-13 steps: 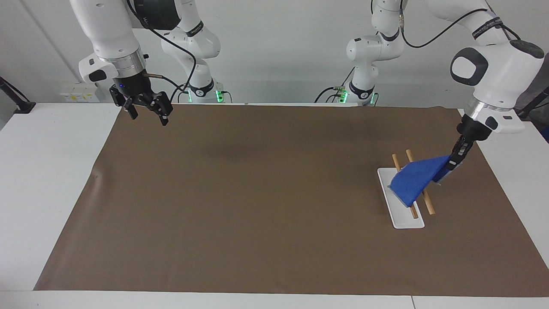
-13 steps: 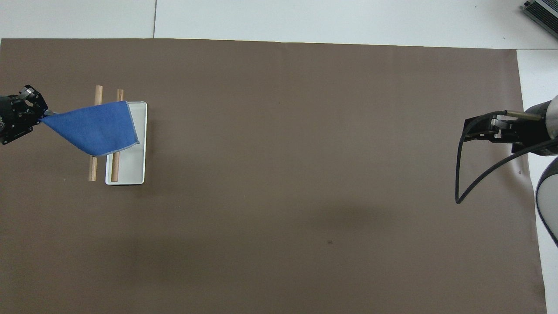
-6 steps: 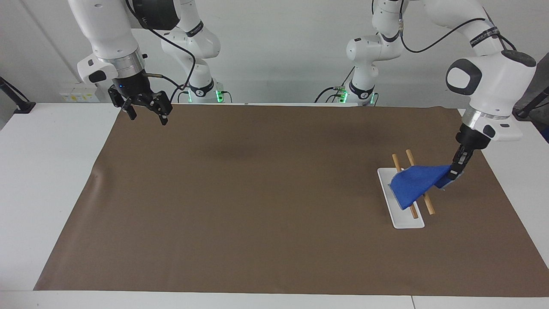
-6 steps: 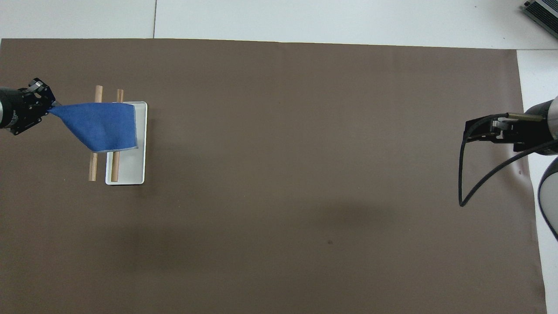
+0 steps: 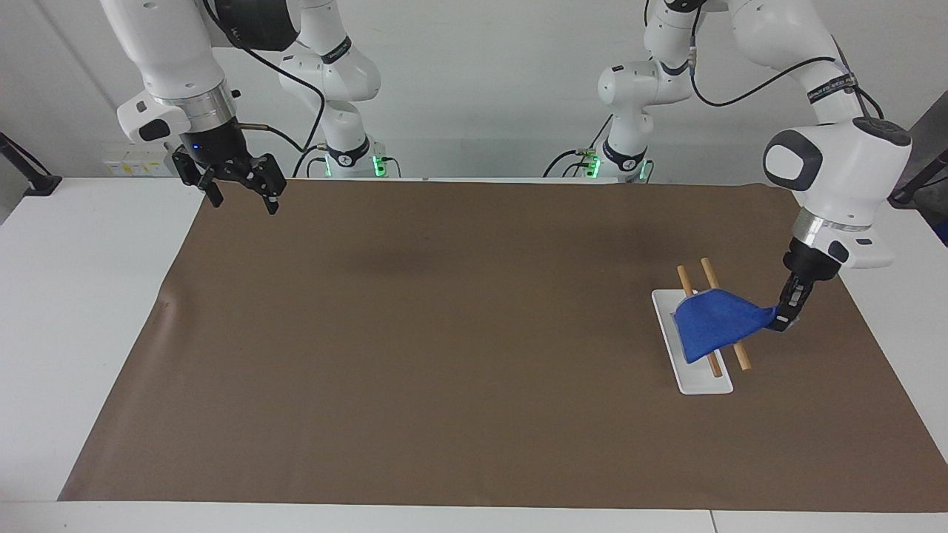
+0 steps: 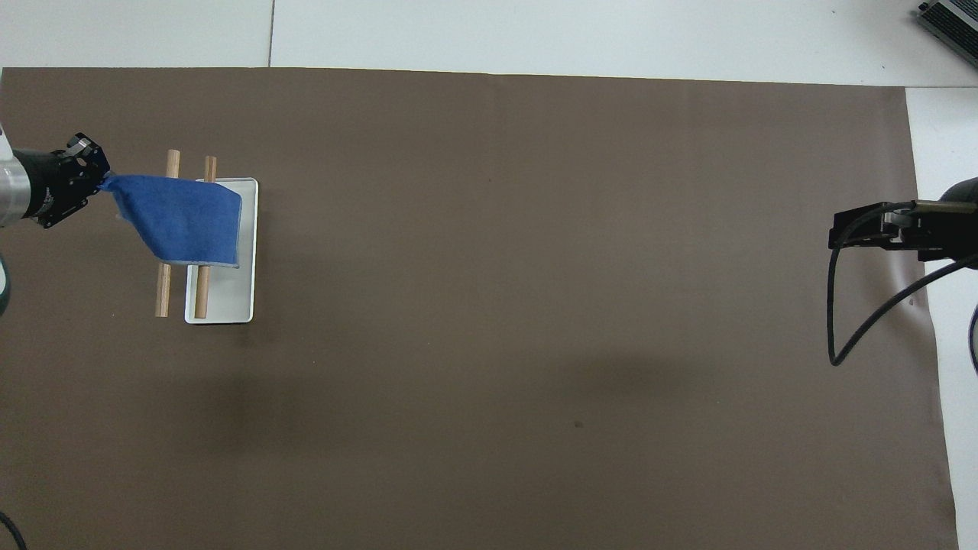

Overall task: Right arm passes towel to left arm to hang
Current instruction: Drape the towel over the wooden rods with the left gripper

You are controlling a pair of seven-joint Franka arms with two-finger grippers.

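Observation:
The bright-blue towel (image 5: 715, 322) (image 6: 183, 221) is draped over two wooden rods (image 5: 695, 278) (image 6: 173, 161) of a small rack on a white base (image 5: 703, 381) (image 6: 229, 302), at the left arm's end of the brown mat. My left gripper (image 5: 783, 320) (image 6: 101, 182) is shut on one corner of the towel, low beside the rods. My right gripper (image 5: 238, 191) (image 6: 837, 229) hangs open and empty over the mat's edge at the right arm's end, where that arm waits.
A brown mat (image 5: 459, 333) (image 6: 519, 305) covers most of the white table (image 5: 81, 296). A black cable (image 6: 848, 336) loops down from the right wrist. A grey device (image 6: 951, 19) sits at the table's corner farthest from the robots.
The left gripper has come down beside the rods, laying the towel lower and flatter over them. The right gripper has drawn back toward its own end of the table.

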